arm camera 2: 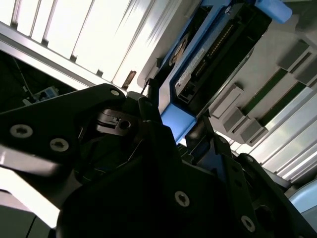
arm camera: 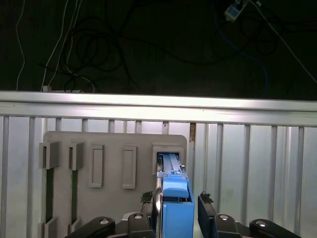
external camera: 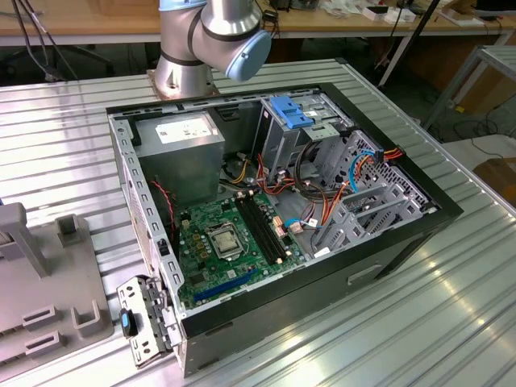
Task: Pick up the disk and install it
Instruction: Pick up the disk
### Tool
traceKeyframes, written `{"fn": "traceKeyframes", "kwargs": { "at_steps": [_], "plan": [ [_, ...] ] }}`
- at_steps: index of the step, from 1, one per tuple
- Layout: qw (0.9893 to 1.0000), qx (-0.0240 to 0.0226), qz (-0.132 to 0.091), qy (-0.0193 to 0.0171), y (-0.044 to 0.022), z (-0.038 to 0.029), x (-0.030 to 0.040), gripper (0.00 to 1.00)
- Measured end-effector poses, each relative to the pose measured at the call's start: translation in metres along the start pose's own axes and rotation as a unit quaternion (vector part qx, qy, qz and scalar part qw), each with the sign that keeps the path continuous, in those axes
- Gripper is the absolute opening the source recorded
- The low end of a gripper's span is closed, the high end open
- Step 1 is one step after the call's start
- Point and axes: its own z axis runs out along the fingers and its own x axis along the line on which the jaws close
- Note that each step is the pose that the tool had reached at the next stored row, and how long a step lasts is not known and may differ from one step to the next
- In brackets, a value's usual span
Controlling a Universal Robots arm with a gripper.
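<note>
Ribbed metal table (external camera: 451,322) carrying an open computer case (external camera: 387,254); gripper (arm camera: 176,199) at the disk (arm camera: 173,181).
A grey slotted holder (external camera: 48,274) is lying at the exterior view's left edge. In the first wrist view the blue-railed disk is standing in one holder slot, the jaws sitting close on either side of it; whether they are clamping it cannot be told.

The first wrist view's edge cuts off the disk (arm camera: 174,183) and the gripper (arm camera: 177,199) astride it; in the second wrist view the gripper's black body hides the disk's near end. The exterior view's top edge cuts off the arm (external camera: 214,36).
</note>
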Motion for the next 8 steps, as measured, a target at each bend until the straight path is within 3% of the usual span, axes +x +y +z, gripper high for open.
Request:
{"fn": "traceKeyframes", "kwargs": {
  "at_steps": [8],
  "plan": [
    [1.0000, 0.0000, 0.000, 0.0000, 0.0000, -0.0001, -0.0004, 0.48]
  ]
}}
